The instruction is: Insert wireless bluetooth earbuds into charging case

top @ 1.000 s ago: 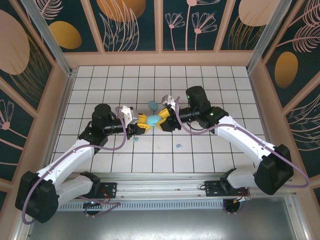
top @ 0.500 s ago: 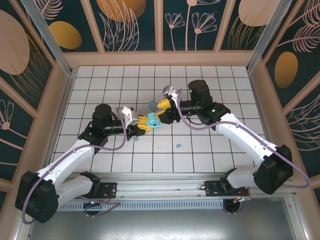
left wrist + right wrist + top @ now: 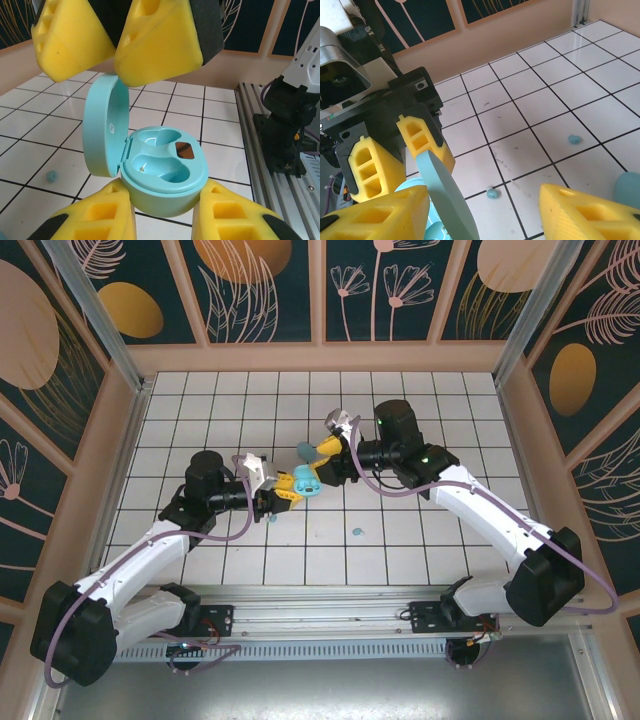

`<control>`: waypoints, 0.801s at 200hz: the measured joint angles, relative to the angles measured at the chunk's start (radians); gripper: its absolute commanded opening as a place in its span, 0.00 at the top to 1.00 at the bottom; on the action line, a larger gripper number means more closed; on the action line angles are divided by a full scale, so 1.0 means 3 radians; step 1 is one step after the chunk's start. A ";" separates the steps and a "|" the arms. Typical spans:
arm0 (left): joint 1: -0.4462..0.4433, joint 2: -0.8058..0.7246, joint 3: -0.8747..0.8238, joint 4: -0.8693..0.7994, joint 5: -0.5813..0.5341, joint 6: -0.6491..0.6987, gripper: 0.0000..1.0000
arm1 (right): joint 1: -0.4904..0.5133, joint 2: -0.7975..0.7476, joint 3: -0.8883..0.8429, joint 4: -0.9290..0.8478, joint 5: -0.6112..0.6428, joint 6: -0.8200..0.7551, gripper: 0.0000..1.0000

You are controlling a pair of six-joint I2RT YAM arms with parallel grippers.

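My left gripper (image 3: 165, 212) is shut on the base of a light-blue charging case (image 3: 162, 175), held above the tiles. Its lid (image 3: 102, 130) stands up on the left and both wells are empty. In the top view the left gripper (image 3: 292, 484) holds the case (image 3: 306, 480) at mid-table. My right gripper (image 3: 322, 460) hovers just behind it, open, its yellow fingers (image 3: 160, 42) above the case. The raised lid (image 3: 445, 192) stands beside its left finger (image 3: 375, 220). Two earbuds (image 3: 492, 192) (image 3: 575, 139) lie on the tiles, seen from above as the nearer-left earbud (image 3: 268, 520) and the right earbud (image 3: 358, 532).
A second light-blue case (image 3: 305, 450) lies on the tiles just behind the grippers, also at the lower right of the right wrist view (image 3: 627, 187). Wooden walls (image 3: 320, 358) ring the tiled floor, and a metal rail (image 3: 270, 165) runs along the near edge.
The right gripper has lifted off the case, drawn back toward the far side and opened wider. The case lid, down a second ago, now stands up. The left gripper has barely moved.
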 measured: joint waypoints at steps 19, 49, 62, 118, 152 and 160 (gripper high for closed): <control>0.0000 0.0037 0.0000 0.0033 0.0003 -0.0051 0.87 | 0.0000 -0.0011 0.0000 -0.0024 0.0009 0.0022 0.39; 0.0000 0.0094 0.0000 0.0071 0.0003 -0.0123 0.87 | 0.0006 -0.0066 0.0000 -0.0050 0.0018 0.0038 0.37; 0.0000 0.0103 0.0000 0.0076 0.0003 -0.0140 0.87 | 0.0010 -0.0116 -0.0001 -0.0050 0.0018 0.0041 0.37; 0.0000 0.0103 0.0000 0.0085 0.0001 -0.0196 0.87 | 0.0038 -0.0230 -0.0014 -0.0047 0.0095 0.0067 0.37; 0.0000 0.0103 0.0000 0.0085 -0.0013 -0.0209 0.88 | 0.0038 -0.0331 -0.0093 -0.0050 0.0352 0.0301 0.35; 0.0000 0.0103 0.0000 0.0085 -0.0019 -0.0209 0.88 | 0.0037 -0.0360 -0.0095 -0.0052 0.0453 0.0392 0.35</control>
